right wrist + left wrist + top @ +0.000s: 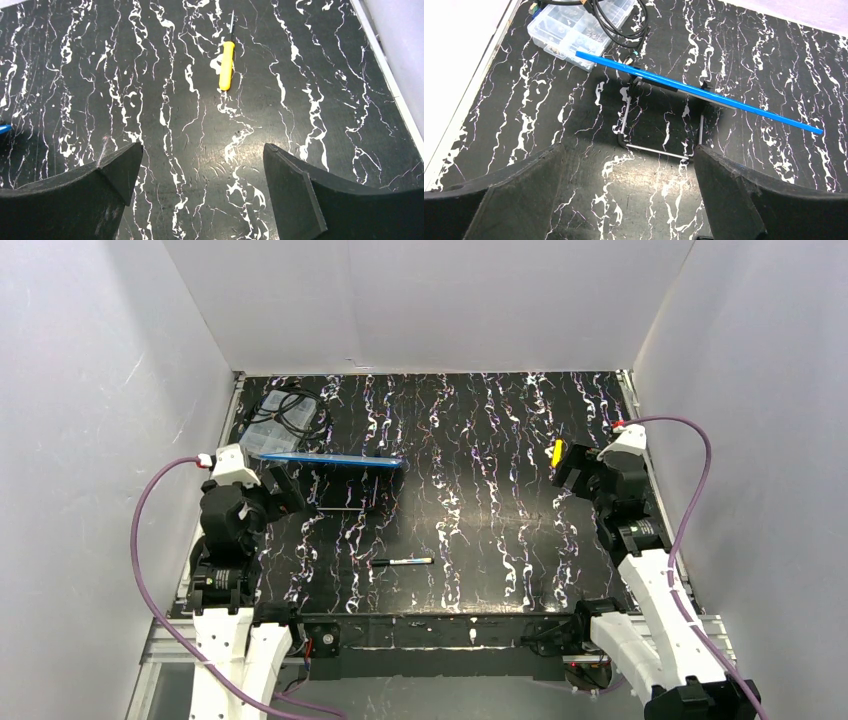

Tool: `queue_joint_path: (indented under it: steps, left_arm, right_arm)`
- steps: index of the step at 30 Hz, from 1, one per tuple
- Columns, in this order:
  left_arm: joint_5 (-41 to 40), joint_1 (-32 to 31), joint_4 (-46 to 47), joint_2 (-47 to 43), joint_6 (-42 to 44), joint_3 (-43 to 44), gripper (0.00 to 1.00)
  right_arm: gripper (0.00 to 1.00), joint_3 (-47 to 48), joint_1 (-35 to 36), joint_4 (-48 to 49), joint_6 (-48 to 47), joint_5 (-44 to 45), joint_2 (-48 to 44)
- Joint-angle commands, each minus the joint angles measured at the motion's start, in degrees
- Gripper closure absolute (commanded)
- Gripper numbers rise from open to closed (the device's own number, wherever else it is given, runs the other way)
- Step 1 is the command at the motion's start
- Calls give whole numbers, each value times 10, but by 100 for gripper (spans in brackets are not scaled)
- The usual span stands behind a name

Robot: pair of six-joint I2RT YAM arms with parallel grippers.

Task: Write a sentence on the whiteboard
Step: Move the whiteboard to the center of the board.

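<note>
L end effector (629, 150) & R end effector (201, 147) splayed wide, empty; blue-rimmed whiteboard (699, 92) edge-on.

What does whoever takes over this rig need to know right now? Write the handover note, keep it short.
Left end effector: open, empty, facing the whiteboard.
Right end effector: open, empty, yellow screwdriver ahead of it.
Whiteboard: rear left on its wire stand, edge-on to the cameras.
Marker: lying mid-table, not held.
Done: cannot tell; the board's face is hidden.
Left: pick up the marker and write the sentence.
</note>
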Motion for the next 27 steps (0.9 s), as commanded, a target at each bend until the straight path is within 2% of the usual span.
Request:
queue_joint_path:
  steps: [1, 7, 12, 16, 22, 27]
  left_arm:
    - [-23, 2, -11, 12, -11, 13, 2]
    - [-18, 2, -31, 21, -19, 15, 2]
    - [106, 1, -38, 12, -31, -1, 2]
    - [150, -6, -37, -8, -80, -33, 8]
    - [142, -77, -9, -20, -130, -75, 12]
    - [74, -190, 101, 18, -172, -120, 13]
  right_arm:
    - [1, 33, -2, -8, -9, 9, -16]
    - [1, 29, -2, -3, -9, 2, -10]
    - [1, 26, -2, 0, -10, -1, -6]
    - [1, 22, -2, 0, -10, -6, -12]
    - [1, 5, -2, 13, -6, -16, -21]
    - [1, 3, -2, 14, -5, -24, -15]
